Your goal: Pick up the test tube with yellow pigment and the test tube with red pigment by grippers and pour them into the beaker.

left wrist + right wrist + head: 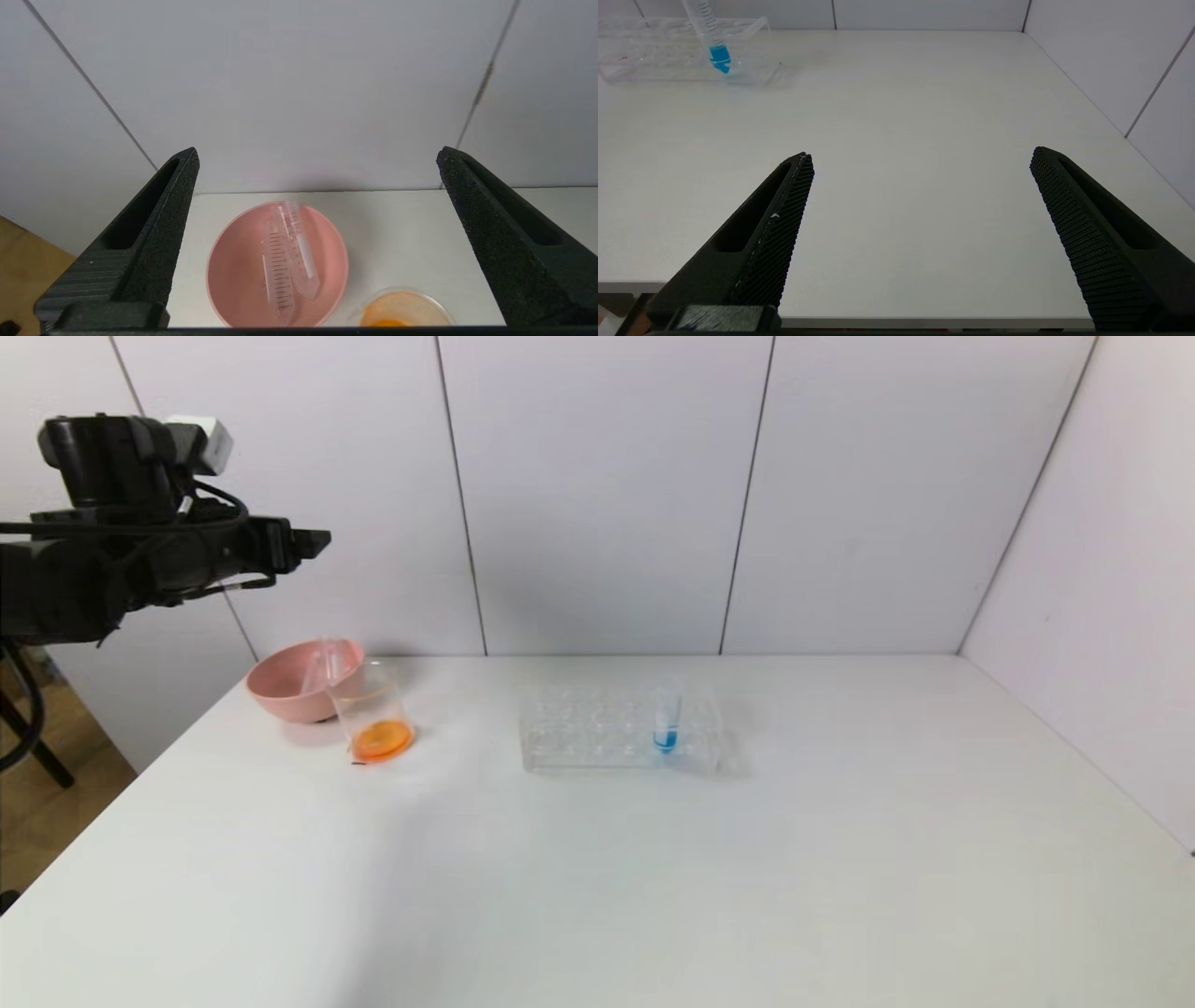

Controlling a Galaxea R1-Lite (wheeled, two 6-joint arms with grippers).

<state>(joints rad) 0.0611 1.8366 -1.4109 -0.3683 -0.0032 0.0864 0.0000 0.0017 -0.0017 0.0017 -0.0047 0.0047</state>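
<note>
Black textured fingers (154,233) of the left gripper (317,172) fill the near part of the left wrist view, spread wide w/ nothing between them. That claw hangs high above the table's far left corner, up by the grey wall panels, well above the bowl.

Below it sits a round pink plastic bowl (224,280), and inside lie two slim clear graduated test tubes (289,261), both looking drained. They rest side by side, touching or nearly so, long axes roughly parallel, leaning against the bowl's wall; in the head view their open ends stick up past the rim, rounded tips down on the bowl's floor. Which one held yellow and which red, can't tell.

Just beside the bowl, touching or nearly, on its right-front side in the head view, stands the small clear beaker (373,714), upright, w/ orange liquid (381,740) pooled at the bottom. It's off to one side of the open claw, not under its centre.

Mid-table, well apart from the bowl: a clear plastic tube rack (597,733) w/ one upright tube holding blue liquid (666,719), tip down.

Right gripper (920,158) isn't in the head view; its wrist cam shows both fingers wide apart, empty, low over the white table (901,116) near the front edge, rack far off.
</note>
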